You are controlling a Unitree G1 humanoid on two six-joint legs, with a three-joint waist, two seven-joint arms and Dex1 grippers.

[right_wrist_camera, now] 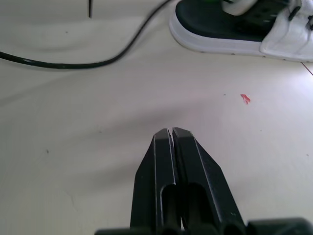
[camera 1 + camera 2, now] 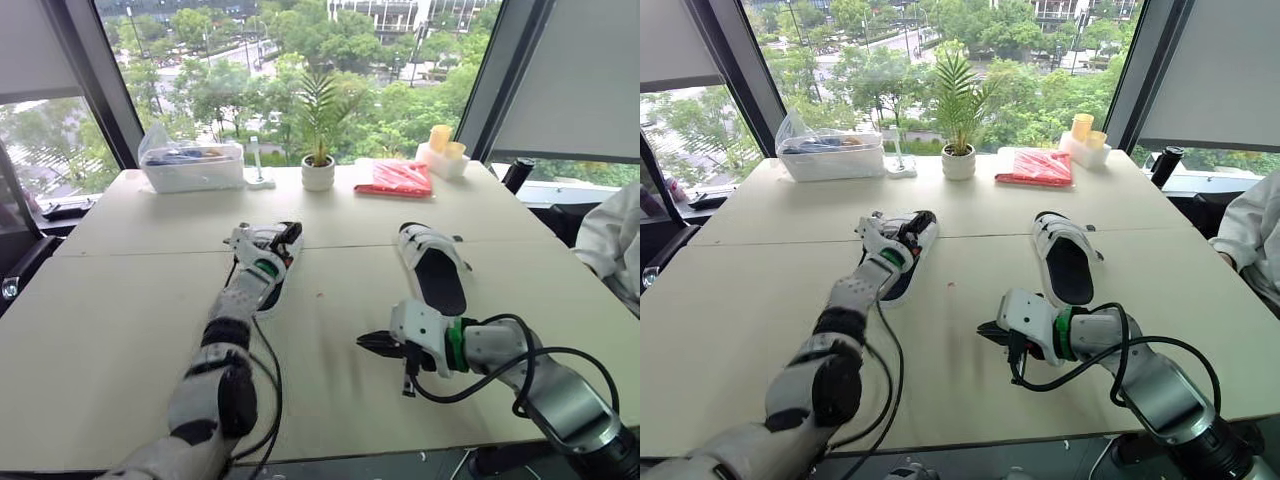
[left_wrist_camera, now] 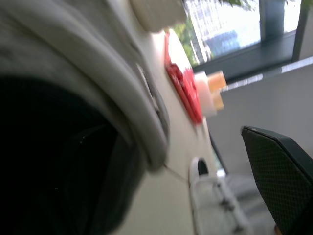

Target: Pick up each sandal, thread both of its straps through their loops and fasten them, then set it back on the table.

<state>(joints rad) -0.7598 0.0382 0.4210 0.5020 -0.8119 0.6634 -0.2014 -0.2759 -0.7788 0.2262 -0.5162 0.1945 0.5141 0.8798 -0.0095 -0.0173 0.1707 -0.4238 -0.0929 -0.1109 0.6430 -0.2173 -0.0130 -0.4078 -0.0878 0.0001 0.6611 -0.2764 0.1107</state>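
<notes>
While two sandals (image 2: 437,272) lie on the table (image 2: 120,300), right fingers (image 1: 163,171) press together, left fingers (image 3: 279,171) spread wide

Closed R gripper (image 1: 171,130) nr sandal (image 1: 215,29)

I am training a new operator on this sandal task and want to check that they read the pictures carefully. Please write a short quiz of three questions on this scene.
1. True or false: the right gripper is shut on a sandal.
2. What stands between the plastic box and the red packet at the far side of the table? A) a potted plant B) a kettle C) a stack of books
3. How many sandals lie on the table?

Key:
1. False: it is shut but holds nothing.
2. A.
3. Two: the left sandal and the right sandal.
</notes>
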